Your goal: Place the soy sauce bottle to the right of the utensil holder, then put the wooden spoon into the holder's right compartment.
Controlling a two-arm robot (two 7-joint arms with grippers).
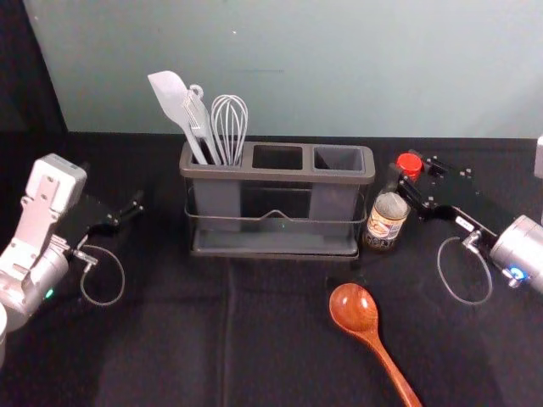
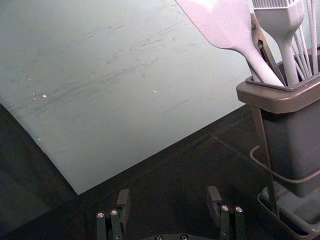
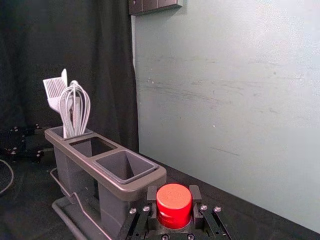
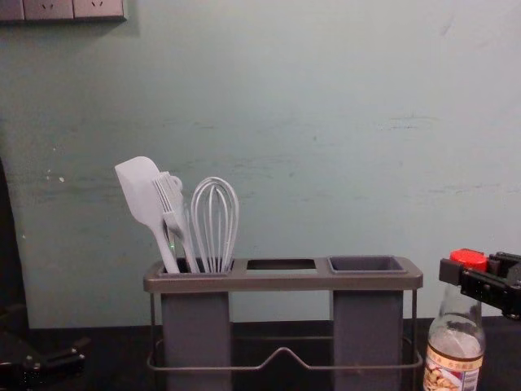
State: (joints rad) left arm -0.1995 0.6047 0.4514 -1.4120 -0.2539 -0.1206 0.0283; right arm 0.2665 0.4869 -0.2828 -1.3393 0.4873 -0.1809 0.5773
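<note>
The head view gives the wooden spoon on the dark-covered desk, nearer than the utensil holder, its bowl toward the far side and its handle running near and right. The chest view gives the side of the soy sauce bottle, with its clear shoulder and label under the red cap; the right wrist view looks down on that cap from above. A pale spatula, a brush and a whisk stand in the holder's left compartment.

Behind the desk is a scuffed grey-green wall. The right wrist view also takes in a dark curtain and a socket panel up on the wall.

The right gripper pinches the bottle at its top, the cap between its fingers. The bottle is just beside the holder's right end; whether its base touches the desk I cannot tell. The left gripper is spread, left of the holder and apart from it.
</note>
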